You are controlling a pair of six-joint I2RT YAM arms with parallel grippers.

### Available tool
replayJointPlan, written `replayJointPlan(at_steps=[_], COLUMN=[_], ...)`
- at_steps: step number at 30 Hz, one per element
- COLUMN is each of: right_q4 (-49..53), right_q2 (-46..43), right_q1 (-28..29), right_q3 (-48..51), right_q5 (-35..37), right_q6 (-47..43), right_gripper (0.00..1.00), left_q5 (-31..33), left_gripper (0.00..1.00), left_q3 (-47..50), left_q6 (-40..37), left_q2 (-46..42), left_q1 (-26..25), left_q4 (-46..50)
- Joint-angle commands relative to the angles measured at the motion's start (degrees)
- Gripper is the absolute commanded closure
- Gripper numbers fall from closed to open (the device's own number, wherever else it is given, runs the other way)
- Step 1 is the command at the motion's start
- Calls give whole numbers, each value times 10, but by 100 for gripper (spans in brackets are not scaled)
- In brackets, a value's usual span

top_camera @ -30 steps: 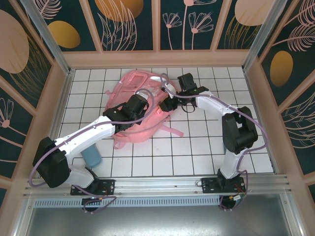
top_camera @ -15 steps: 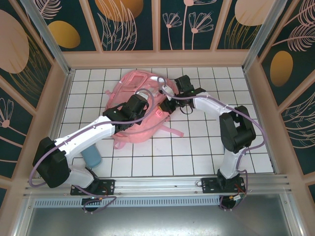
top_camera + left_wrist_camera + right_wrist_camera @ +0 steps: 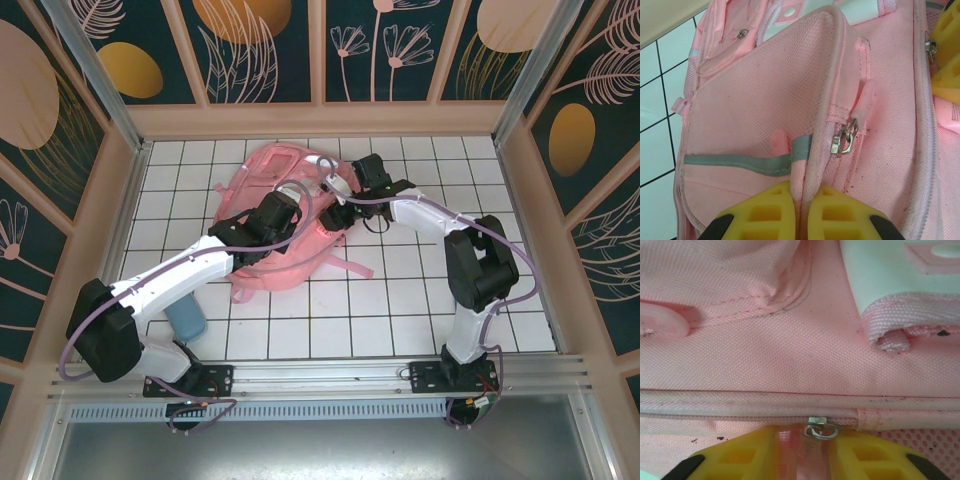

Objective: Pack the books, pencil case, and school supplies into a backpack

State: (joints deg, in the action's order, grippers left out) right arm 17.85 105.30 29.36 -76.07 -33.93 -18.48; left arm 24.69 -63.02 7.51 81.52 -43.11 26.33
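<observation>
Your left gripper (image 3: 802,195) is clamped narrow on a piped seam (image 3: 826,100) of the pink backpack (image 3: 272,165), which lies flat on the far-middle tiles (image 3: 400,300), likely anchoring the fabric so a zip can run. Your right gripper (image 3: 804,440), at the bag's right edge, sits narrow around a zipper pull (image 3: 821,429); whether it truly bites, you cannot tell.

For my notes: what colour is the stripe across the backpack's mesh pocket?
The stripe is grey; left wrist view.

End effectors (image 3: 800,212) (image 3: 802,452), left clamped tight, right still closing.
</observation>
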Motion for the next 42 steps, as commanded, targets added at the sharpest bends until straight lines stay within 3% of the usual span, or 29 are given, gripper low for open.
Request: replayJointPlan(at_steps=[1, 6, 14, 21, 29, 31, 32, 33, 36, 37, 39, 42], right_q4=[-49, -87, -68, 42, 64, 30, 12, 0, -42, -57, -106, -170], right_q2=[-4, -15, -66, -78, -105, -110, -109, -105, -97, -96, -95, -84], right_q1=[6, 6, -4, -4, -2, 2, -5, -15, -30, -30, -30, -40], right_q3=[7, 23, 32, -5, 5, 25, 31, 32, 35, 40, 59, 80], right_q5=[3, 61, 157, 71, -35, 0, 16, 13, 30, 27, -5, -72], right_q6=[23, 34, 18, -5, 7, 37, 61, 80, 130, 140, 172, 236], right_gripper=[78, 98, 100, 100, 100, 100, 99, 91, 55, 47, 38, 36], left_q5=[29, 31, 35, 17, 9, 10, 11, 12, 22, 26, 38, 32], left_gripper=[100, 100, 100, 100, 100, 100, 100, 100, 100, 100, 100, 100], left_q3=[-5, -5, 2, 3, 9, 8, 9, 11, 15, 18, 28, 45], left_q6=[12, 13, 15, 24, 29, 31, 31, 30, 21, 16, 3, -3], left_q2=[-32, -33, -32, -15, -6, -4, -6, -6, -14, -20, -35, -59], left_q1=[7, 7, 7, 7, 7, 7, 7, 7, 7, 7, 10, 23], left_q4=[-53, -53, -54, -75, -98, -102, -103, -104, -103, -104, -107, -114])
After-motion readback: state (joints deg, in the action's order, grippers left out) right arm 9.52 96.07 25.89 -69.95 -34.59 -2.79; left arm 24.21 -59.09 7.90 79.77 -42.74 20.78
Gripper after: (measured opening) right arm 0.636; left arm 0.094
